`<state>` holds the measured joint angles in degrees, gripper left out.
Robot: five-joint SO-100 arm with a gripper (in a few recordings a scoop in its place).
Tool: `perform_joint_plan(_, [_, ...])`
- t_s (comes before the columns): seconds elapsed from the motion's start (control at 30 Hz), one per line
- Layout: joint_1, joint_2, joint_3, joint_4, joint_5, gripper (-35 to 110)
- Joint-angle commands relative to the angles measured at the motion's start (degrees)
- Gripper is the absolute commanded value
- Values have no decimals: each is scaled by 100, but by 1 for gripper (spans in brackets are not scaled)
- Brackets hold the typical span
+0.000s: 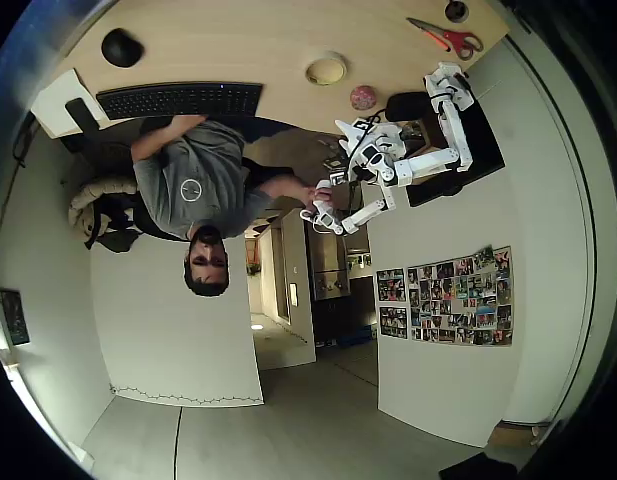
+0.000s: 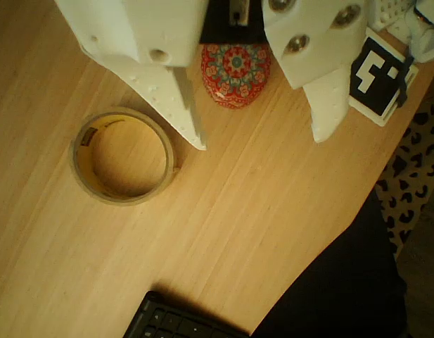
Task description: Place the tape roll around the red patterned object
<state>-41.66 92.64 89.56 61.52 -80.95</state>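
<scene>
The tape roll (image 2: 123, 156), a pale yellow ring with a hollow centre, lies flat on the wooden table (image 2: 259, 232), left of my left fingertip. The red patterned object (image 2: 235, 73) sits farther back, between the bases of my two white fingers. My gripper (image 2: 260, 141) hangs above the bare wood, open, with nothing between its fingers. In the overhead view the tape roll (image 1: 326, 70) and the red object (image 1: 363, 97) lie close together on the table, and my gripper (image 1: 351, 128) sits just off the table edge near the red object.
Red-handled scissors (image 1: 448, 38) lie at the table's right end. A black keyboard (image 1: 180, 98) and mouse (image 1: 121, 47) are on the left. A black-and-white marker tag (image 2: 378, 74) sits right of my fingers. A person (image 1: 193, 185) sits at the table edge.
</scene>
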Motion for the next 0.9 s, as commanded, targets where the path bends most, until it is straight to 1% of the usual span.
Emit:
perform_joint_plan(0.0, [-53, 26, -141, 44, 97, 39])
perform_joint_plan(0.07, [26, -18, -70, 62, 264, 39])
perform_joint_plan(0.13, [176, -97, 123, 114, 642, 38])
perform_joint_plan(0.23, [545, -255, 712, -149, 861, 38])
perform_joint_plan(0.37, [879, -492, 1195, -606, 879, 38])
perform_joint_plan(0.5, [914, -976, 1116, -545, 1134, 37])
perform_joint_plan(0.7, [888, -1055, 1134, -562, 1257, 36])
perform_joint_plan(0.87, [932, -527, 1389, -554, 1055, 36])
